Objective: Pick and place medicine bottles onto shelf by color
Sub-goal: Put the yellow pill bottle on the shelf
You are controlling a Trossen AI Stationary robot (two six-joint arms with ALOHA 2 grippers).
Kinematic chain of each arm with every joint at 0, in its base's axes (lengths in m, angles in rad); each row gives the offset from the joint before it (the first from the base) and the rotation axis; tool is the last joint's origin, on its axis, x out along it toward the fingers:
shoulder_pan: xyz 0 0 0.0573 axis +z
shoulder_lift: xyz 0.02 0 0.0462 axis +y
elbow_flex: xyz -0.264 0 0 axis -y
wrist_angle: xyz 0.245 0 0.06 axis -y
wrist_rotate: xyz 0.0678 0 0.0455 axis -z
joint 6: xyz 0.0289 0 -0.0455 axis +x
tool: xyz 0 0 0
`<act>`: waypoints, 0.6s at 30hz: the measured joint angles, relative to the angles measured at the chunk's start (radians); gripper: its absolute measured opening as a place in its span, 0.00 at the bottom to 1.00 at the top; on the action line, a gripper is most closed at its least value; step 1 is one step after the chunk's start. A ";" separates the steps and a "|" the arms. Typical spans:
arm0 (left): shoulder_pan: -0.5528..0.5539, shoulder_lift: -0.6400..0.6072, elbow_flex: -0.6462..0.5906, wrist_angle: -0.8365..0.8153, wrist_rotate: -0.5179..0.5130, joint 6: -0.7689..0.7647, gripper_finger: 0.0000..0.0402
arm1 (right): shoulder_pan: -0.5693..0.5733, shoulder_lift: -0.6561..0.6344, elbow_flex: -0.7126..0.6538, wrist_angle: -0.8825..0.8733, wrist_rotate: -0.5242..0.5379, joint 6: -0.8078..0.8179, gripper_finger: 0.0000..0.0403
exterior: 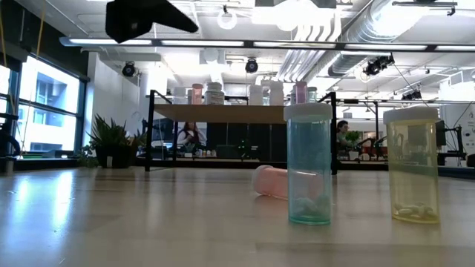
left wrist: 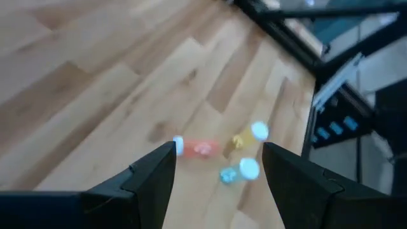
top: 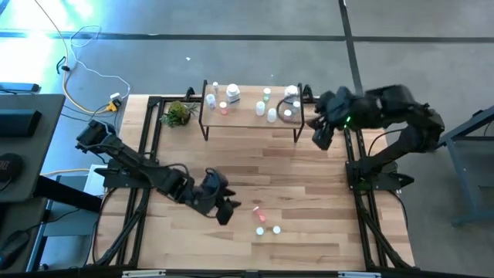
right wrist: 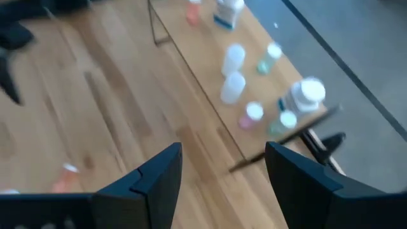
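Three bottles left on my side of the tabletop [top: 309, 185]: pink bottle [top: 258, 210] on its side, and just beside it two upright ones with white caps, the green-tinted bottle [exterior: 309, 167] and the yellow-tinted bottle [exterior: 412, 167]. In the high view those two sit side by side toward the near edge, pink one just behind them. Rest of the medicine bottles [top: 266, 104] are already up on the shelf [top: 251, 114] at the far edge, white, pink and green spread along the plank, so I judge the sort is most of the way done. Left tool [top: 224, 207] hovers just beside the pink bottle, jaws partly open, nothing in them; left wrist view lines the three bottles up between the fingers [left wrist: 146, 184], so I read this as the approach for a pick. Pink one lying flat probably means grabbing across the body, and it may roll. Right tool [top: 320, 135] is raised off the right end of the shelf, also partly open and empty, on the move beside the plank. Small potted plant [top: 179, 113] stands on the tabletop at the shelf's left end, out of the way.
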 joint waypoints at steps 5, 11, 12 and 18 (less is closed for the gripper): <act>-0.042 0.046 -0.002 0.051 0.000 0.043 0.56 | 0.084 -0.077 -0.207 0.042 0.033 0.103 0.54; -0.062 0.083 0.001 0.123 0.001 0.102 0.56 | 0.192 -0.172 -0.407 0.151 0.034 0.233 0.54; -0.062 0.089 0.001 0.128 0.001 0.116 0.56 | 0.208 -0.186 -0.432 0.161 0.034 0.259 0.54; -0.065 0.119 -0.001 0.204 0.033 0.220 0.56 | 0.313 -0.255 -0.562 0.213 0.034 0.417 0.54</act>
